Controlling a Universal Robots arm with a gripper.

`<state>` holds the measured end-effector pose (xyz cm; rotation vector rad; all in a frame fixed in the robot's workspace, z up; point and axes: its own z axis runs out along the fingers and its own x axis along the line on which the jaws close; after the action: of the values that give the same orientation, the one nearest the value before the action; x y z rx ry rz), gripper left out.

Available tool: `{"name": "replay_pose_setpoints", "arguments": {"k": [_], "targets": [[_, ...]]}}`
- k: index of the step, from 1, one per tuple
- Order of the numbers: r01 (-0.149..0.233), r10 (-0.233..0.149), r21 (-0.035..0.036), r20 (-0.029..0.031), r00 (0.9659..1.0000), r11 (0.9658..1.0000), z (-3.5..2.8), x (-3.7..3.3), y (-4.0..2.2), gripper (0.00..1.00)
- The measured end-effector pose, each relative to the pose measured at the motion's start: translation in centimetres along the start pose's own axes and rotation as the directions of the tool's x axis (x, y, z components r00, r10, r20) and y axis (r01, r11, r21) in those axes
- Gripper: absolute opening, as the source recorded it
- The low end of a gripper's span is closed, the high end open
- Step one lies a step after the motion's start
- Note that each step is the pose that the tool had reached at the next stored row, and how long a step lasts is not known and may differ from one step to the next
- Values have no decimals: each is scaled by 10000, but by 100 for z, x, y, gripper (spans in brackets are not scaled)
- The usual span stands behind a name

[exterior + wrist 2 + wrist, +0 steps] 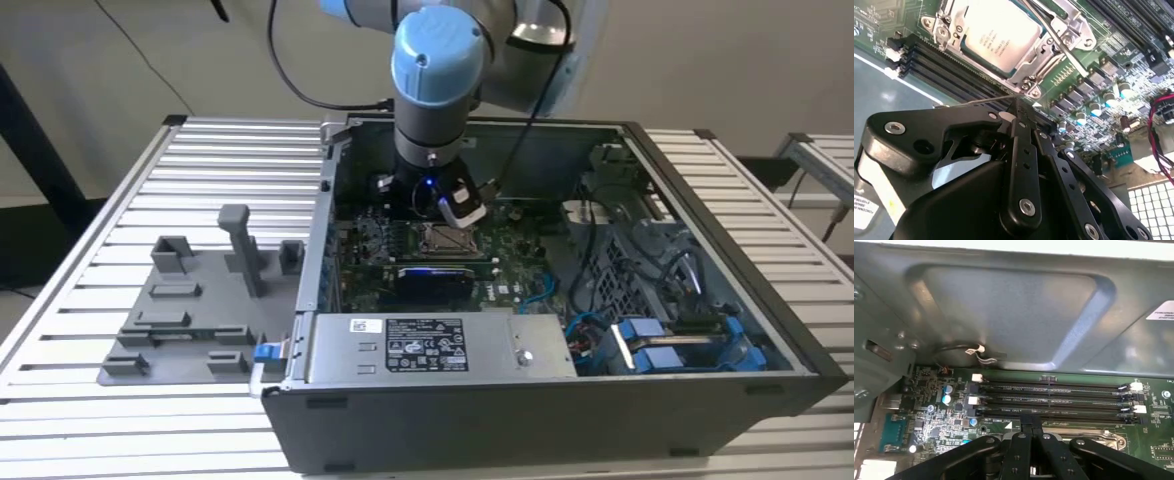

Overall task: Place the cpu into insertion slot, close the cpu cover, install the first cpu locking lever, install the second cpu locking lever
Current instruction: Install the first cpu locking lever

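Silvery-beige cpu [999, 37] seated in insertion slot [447, 238] under lowered cpu cover [954, 25] | gripper [1016, 106] pressed together beside slot's corner, tip meeting locking lever [974, 101] end | lever runs along memory slots [954, 65], away from tip.

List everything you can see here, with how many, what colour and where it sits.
computer case: one, dark grey, open, on the table.
table: one, pale, slatted, under the case.
fixture: one, grey, on the table, to the exterior view's left of the case.
circuit board: one, green, inside the case.
cpu: one, silvery-beige, on the board.
cpu cover: one, silvery, down around the cpu.
lever rods: two, silvery, one across the cover, one by the gripper tips.
memory slots: four, black, side by side on the board.
power supply box: one, silvery, at the case's near wall.
arm: one, blue and grey, reaching into the case.
gripper: one, black, fingers shut, beside the cover.
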<state>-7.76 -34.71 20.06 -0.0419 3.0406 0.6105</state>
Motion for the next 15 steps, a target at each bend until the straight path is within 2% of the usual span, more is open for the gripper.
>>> {"name": "replay_pose_setpoints", "arguments": {"k": [8,15], "targets": [[3,-3,1,7,10000,10000,34,-79,-16,11],[14,-14,0,36,10000,10000,58,-167,-28,11]]}}
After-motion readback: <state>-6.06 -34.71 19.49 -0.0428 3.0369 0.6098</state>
